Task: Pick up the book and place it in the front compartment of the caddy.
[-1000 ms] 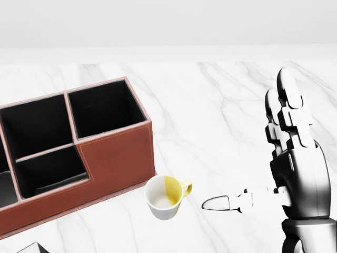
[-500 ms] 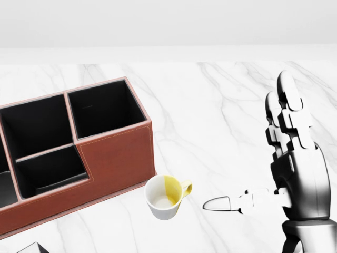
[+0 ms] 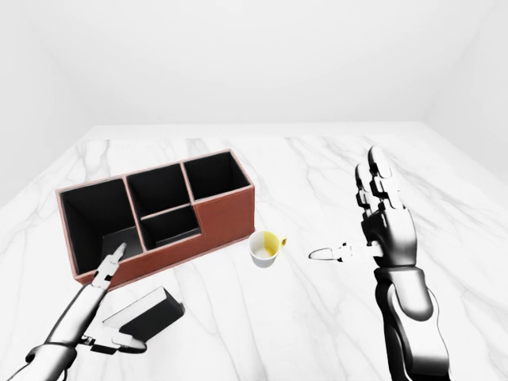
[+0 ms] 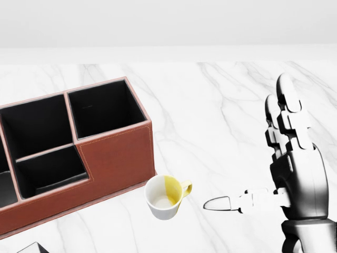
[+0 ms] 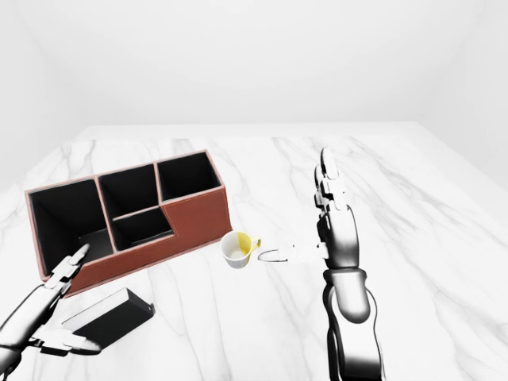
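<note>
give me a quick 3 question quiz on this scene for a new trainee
1. True or false: the book already sits inside the caddy.
2. Which robot hand is nearer the book? A) left robot hand B) right robot hand
3. What stands upright between the caddy and the right robot hand?

Key:
1. False; it lies on the table, below the caddy in the left-eye view.
2. A
3. The mug, white with a yellow handle.

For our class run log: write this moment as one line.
book on table, ungrasped | left hand open beside it | right hand open, raised | caddy empty
</note>
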